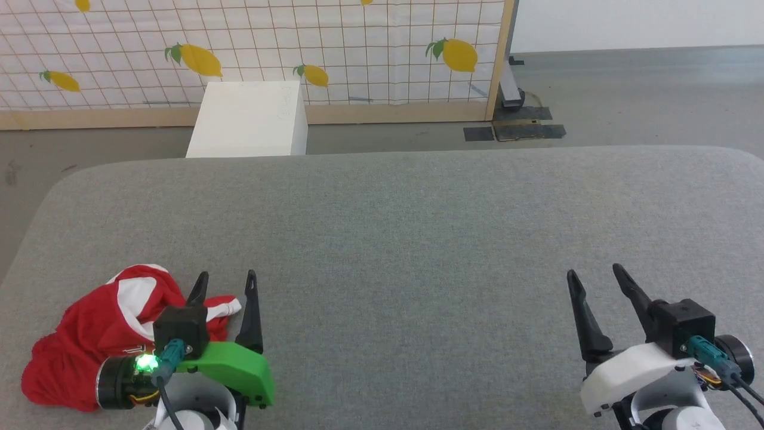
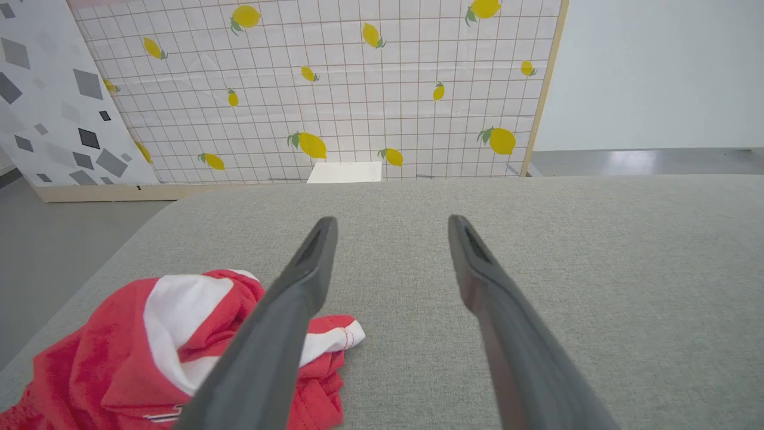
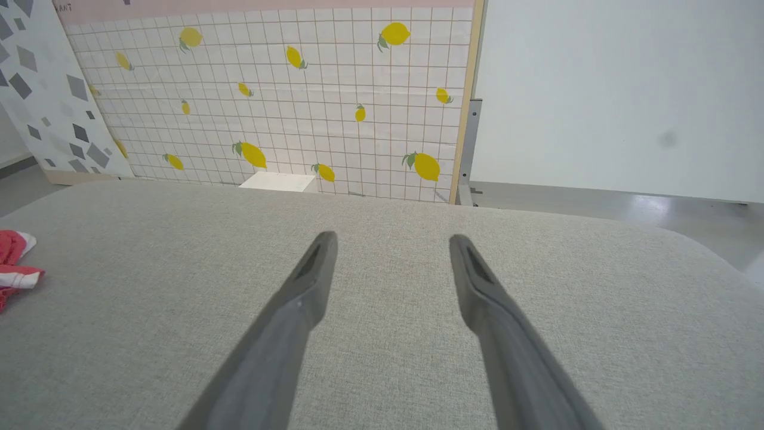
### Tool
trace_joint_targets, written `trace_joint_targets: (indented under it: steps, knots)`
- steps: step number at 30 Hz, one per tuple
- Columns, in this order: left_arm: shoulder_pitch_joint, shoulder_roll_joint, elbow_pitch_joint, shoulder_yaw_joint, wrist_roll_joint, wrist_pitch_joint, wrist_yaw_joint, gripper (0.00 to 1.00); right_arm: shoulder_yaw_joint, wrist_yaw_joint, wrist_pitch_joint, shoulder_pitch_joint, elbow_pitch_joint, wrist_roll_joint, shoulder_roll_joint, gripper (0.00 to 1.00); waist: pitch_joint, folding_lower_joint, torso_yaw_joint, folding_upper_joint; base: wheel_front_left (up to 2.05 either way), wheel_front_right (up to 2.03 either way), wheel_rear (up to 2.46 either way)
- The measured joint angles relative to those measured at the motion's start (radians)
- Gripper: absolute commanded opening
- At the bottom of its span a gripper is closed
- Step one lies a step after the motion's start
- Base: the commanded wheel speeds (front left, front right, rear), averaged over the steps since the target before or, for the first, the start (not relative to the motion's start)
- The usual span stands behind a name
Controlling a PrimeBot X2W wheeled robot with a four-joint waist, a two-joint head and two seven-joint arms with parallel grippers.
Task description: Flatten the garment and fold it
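The red shorts with white stripes lie crumpled in a heap at the near left corner of the grey padded table. My left gripper hovers open just right of the heap, its left finger over the white-trimmed hem. In the left wrist view the shorts bunch at the lower left under the left finger, and the gripper holds nothing. My right gripper stands open at the near right, far from the garment. A red and white edge of the shorts peeks in at the left of the right wrist view, where that gripper is empty.
A white box stands on the floor beyond the table's far edge. Behind it runs a lemon-print grid panel with a wooden frame. The table's left edge lies close to the heap.
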Motion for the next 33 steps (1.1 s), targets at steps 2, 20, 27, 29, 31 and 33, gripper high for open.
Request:
trace_joint_targets:
  steps: [2, 20, 27, 29, 31, 33]
  knots:
    - [0.000, 0.000, 0.002, -0.003, -0.004, -0.004, 0.004, 1.00, -0.002, 0.000, -0.002, 0.004, 0.003, 0.006, 0.000, 1.00, -0.001, 0.0000, 0.000, 0.0000, 0.00, 0.00, 0.00]
    - [0.011, 0.000, 0.011, -0.013, -0.046, -0.041, 0.023, 1.00, -0.005, 0.000, -0.042, 0.022, 0.030, 0.049, 0.000, 1.00, -0.008, 0.0000, 0.051, 0.0000, 0.00, 0.00, 0.00]
    - [0.021, 0.000, 0.012, -0.012, -0.055, -0.058, 0.030, 1.00, 0.005, 0.000, -0.055, 0.029, 0.036, 0.065, 0.000, 1.00, -0.011, 0.0000, 0.095, 0.0000, 0.00, 0.00, 0.00]
    - [0.025, 0.000, 0.013, -0.011, -0.060, -0.062, 0.031, 1.00, 0.007, 0.000, -0.062, 0.029, 0.040, 0.070, 0.000, 1.00, -0.012, 0.0000, 0.111, 0.0000, 0.00, 0.00, 0.00]
    - [0.027, 0.000, 0.013, -0.011, -0.064, -0.066, 0.033, 1.00, 0.009, 0.000, -0.064, 0.030, 0.043, 0.077, 0.000, 1.00, -0.011, 0.0000, 0.125, 0.0000, 0.00, 0.00, 0.00]
    - [0.030, 0.000, 0.014, -0.011, -0.068, -0.071, 0.036, 1.00, 0.011, 0.000, -0.068, 0.030, 0.047, 0.081, 0.000, 1.00, -0.011, 0.0000, 0.142, 0.0000, 0.00, 0.00, 0.00]
